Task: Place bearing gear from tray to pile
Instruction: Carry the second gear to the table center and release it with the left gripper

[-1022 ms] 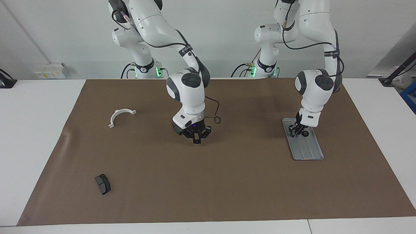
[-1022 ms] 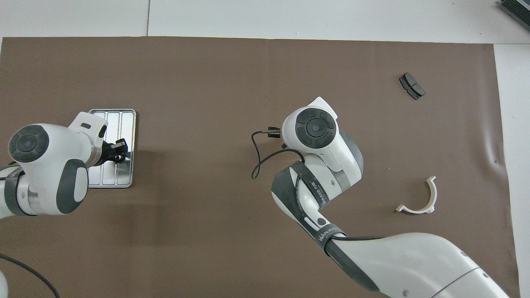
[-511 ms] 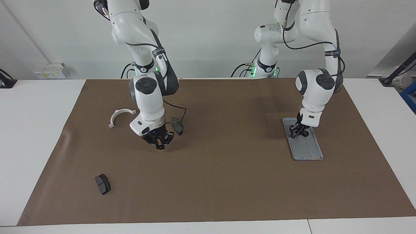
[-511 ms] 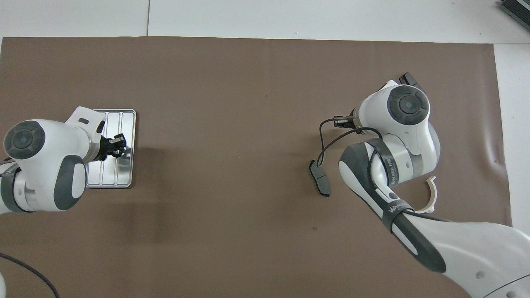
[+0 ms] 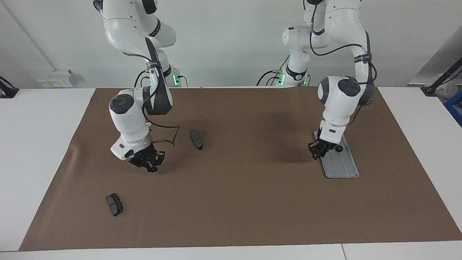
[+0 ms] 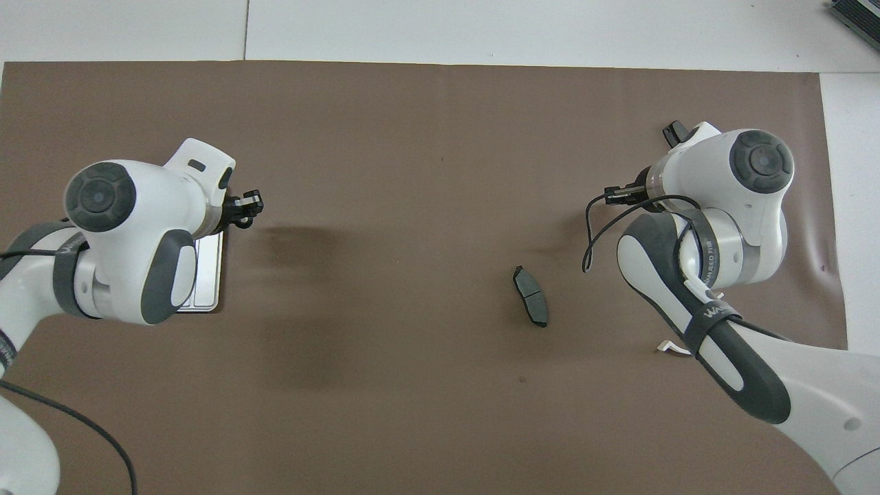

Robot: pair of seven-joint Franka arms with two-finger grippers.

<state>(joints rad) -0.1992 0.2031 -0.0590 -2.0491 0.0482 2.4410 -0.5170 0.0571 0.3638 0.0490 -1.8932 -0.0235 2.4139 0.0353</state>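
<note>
The silver tray lies on the brown mat toward the left arm's end; in the overhead view only a strip of the tray shows under the arm. One small black bearing gear rests on it. My left gripper hangs just off the tray's edge, over the mat, shut on what looks like another small dark gear; from overhead the left gripper juts out past the tray. My right gripper is shut, most likely on something small, low over the mat at the right arm's end. The pile is not in view.
A dark wedge-shaped pad lies mid-mat. A second pad sits farther from the robots at the right arm's end. A tip of the white curved bracket peeks out under the right arm. White table surrounds the mat.
The right arm swung from mid-mat to its own end, uncovering the pad it had been over. The left gripper rose off the tray and shifted toward the middle.
</note>
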